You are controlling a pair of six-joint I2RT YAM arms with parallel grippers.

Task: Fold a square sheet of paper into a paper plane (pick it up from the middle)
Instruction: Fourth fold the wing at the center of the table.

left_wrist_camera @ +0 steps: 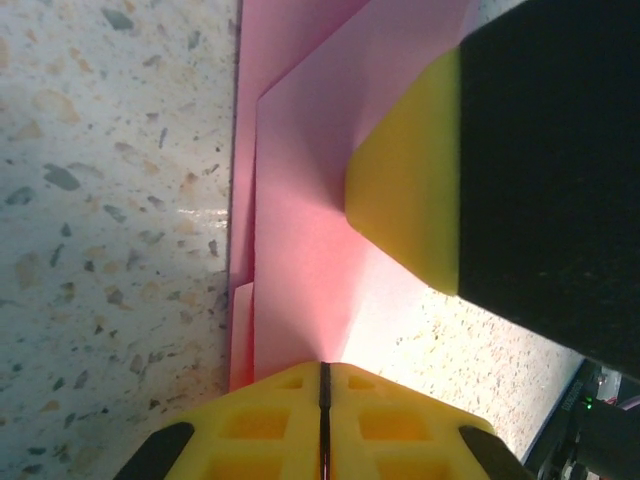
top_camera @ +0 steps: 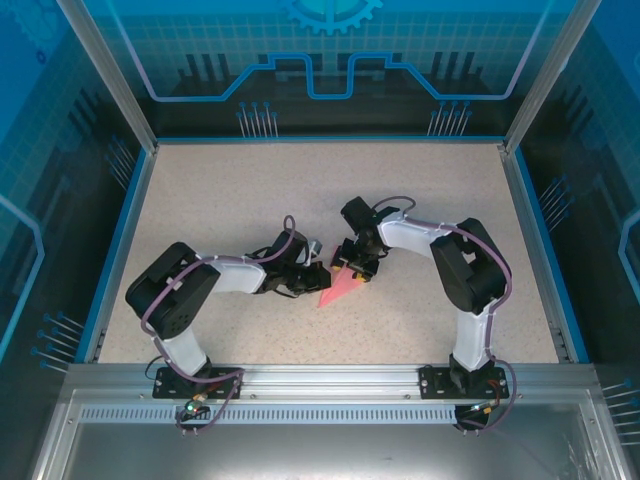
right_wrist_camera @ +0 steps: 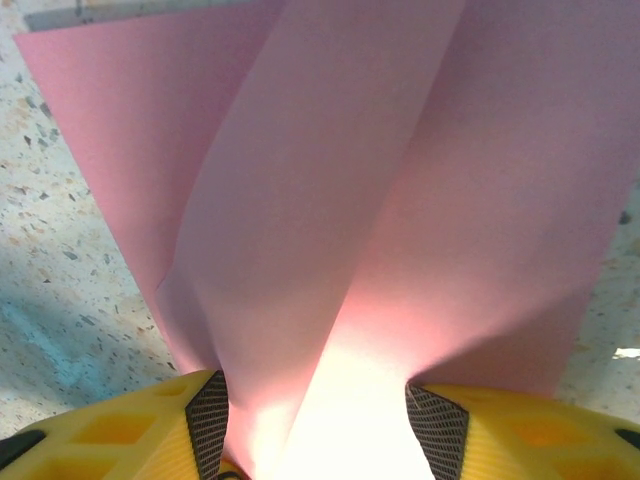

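The pink paper [top_camera: 338, 290] lies part-folded into a narrow, pointed wedge near the middle of the speckled table [top_camera: 230, 200], right between the two claws. The left gripper [left_wrist_camera: 323, 370] is closed tight on its near edge, the yellow fingers meeting in a thin seam with the paper coming straight out of it. The right gripper [right_wrist_camera: 310, 420] stands with its jaws apart, folded layers rising up between the pads [right_wrist_camera: 210, 425], and one of its fingers rests on the sheet in the left wrist view.
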